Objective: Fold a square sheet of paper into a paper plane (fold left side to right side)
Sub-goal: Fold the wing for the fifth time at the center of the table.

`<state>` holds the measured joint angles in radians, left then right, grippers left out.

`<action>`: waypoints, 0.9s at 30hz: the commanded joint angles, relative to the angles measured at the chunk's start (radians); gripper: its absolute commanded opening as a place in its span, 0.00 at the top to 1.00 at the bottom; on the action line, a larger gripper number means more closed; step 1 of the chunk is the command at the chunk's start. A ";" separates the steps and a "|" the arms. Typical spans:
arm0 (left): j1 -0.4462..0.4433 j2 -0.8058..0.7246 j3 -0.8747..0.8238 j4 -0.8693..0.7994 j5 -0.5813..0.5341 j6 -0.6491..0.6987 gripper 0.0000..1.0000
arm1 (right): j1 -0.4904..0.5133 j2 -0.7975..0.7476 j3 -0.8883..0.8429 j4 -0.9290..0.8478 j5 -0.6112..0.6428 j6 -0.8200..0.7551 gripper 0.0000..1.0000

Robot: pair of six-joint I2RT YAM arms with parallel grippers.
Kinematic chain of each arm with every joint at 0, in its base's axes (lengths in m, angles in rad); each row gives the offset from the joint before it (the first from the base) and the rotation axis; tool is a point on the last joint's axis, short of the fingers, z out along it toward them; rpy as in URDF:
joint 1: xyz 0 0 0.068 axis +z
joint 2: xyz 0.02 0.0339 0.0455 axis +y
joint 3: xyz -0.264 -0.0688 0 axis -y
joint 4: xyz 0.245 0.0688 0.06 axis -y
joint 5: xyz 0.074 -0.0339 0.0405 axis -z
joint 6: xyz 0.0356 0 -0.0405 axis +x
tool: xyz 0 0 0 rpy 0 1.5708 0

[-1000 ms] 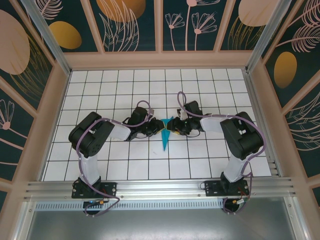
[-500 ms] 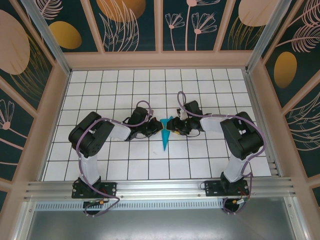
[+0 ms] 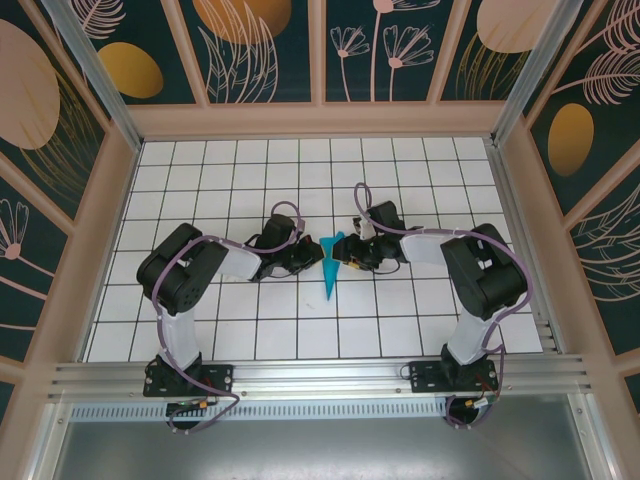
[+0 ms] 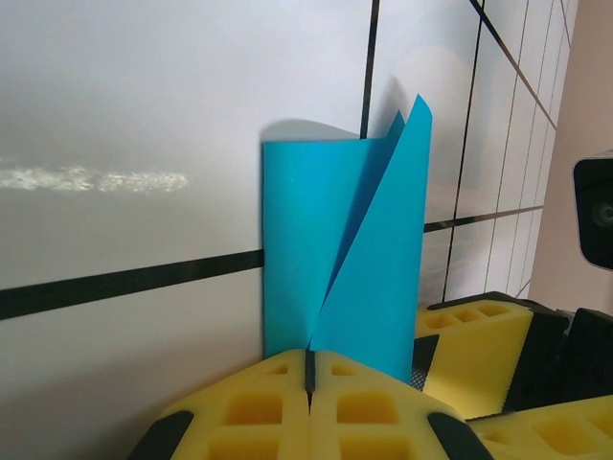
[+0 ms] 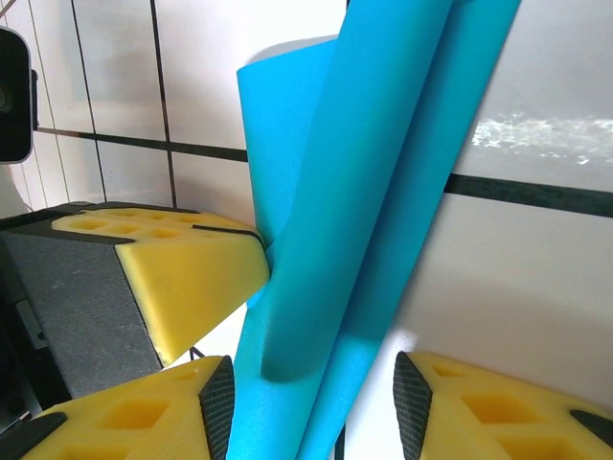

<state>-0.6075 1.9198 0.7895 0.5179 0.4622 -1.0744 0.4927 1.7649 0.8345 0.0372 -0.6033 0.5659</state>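
Observation:
The cyan-blue paper plane [image 3: 331,272] lies mid-table as a slim dart, its tip toward the near edge. In the left wrist view its folded layers [image 4: 297,240] rise out of the seam of my left gripper [image 4: 309,369], whose yellow foam fingers are pressed together on the paper's edge. My left gripper [image 3: 312,259] sits on the plane's left side and my right gripper [image 3: 350,256] on its right. My right gripper [image 5: 314,383] stands open, and the creased paper [image 5: 364,192] runs through the wide gap between its fingers without being pinched.
The table [image 3: 250,330] is a white grid of tiles with wooden side walls and an aluminium rail along the near edge. The two grippers are nearly touching over the paper; the left gripper's yellow finger [image 5: 182,278] shows close by in the right wrist view.

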 commanded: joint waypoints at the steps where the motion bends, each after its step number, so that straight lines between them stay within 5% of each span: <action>1: 0.007 0.018 0.023 -0.009 -0.008 0.022 0.96 | 0.002 -0.061 -0.030 -0.005 0.026 -0.032 0.49; 7: 0.007 0.024 0.022 -0.007 -0.007 0.023 0.96 | -0.008 -0.168 -0.082 0.042 0.009 -0.008 0.52; 12: 0.006 0.029 0.020 -0.007 -0.010 0.024 0.98 | 0.001 -0.146 -0.091 0.174 -0.105 0.065 0.69; 17: 0.008 0.029 0.017 -0.015 -0.017 0.026 1.00 | 0.025 -0.081 -0.056 0.213 -0.115 0.092 0.76; 27: 0.008 0.034 0.019 -0.038 -0.037 0.036 1.00 | 0.040 0.000 -0.049 0.254 -0.126 0.108 0.77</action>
<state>-0.6075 1.9263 0.7952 0.5190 0.4595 -1.0725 0.5220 1.7443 0.7620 0.2485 -0.7071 0.6647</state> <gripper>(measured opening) 0.059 0.228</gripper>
